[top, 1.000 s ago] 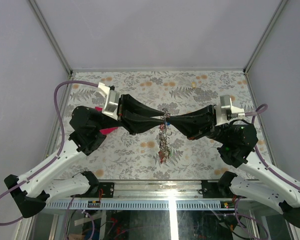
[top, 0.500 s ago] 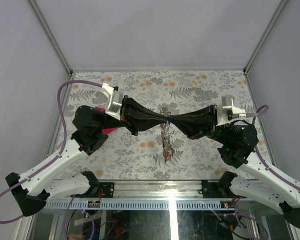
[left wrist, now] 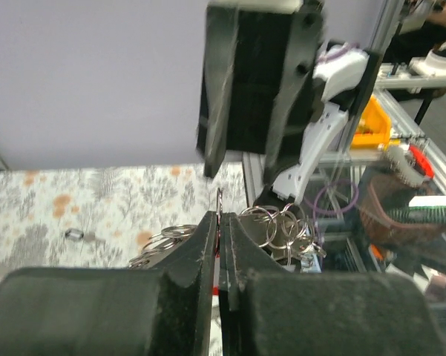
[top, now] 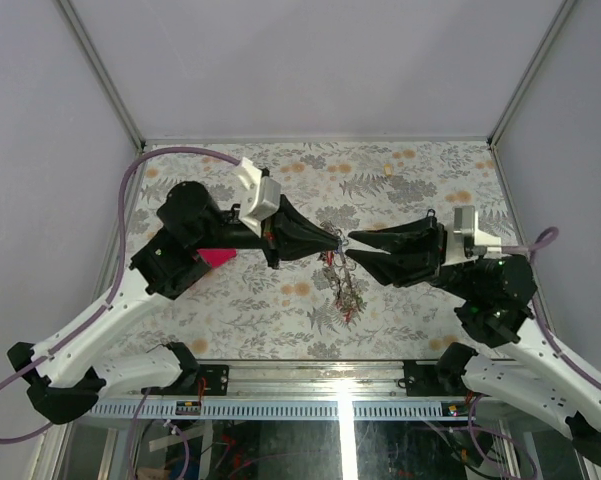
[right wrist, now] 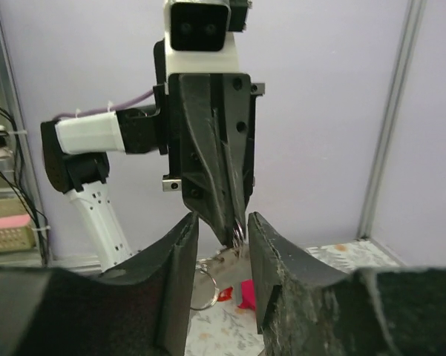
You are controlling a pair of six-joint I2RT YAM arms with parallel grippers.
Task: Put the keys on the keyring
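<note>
The keyring hangs above mid-table, and its thin metal edge sticks up from between my left gripper's jaws. My left gripper is shut on it, and its tip points at the right wrist camera. The keys, silver with small red and green tags, dangle in a bunch below on little split rings. My right gripper is open, its fingers standing either side of the left gripper's tip and holding nothing.
A magenta cloth lies on the floral tabletop under the left arm. A small loose ring rests on the table right of centre. A cream bit sits near the back edge. Metal frame posts border the table.
My right gripper has opened and drawn back to the right. My left gripper has closed on the keyring and its wrist has swung toward the back. The bunch of keys now hangs slightly farther right.
</note>
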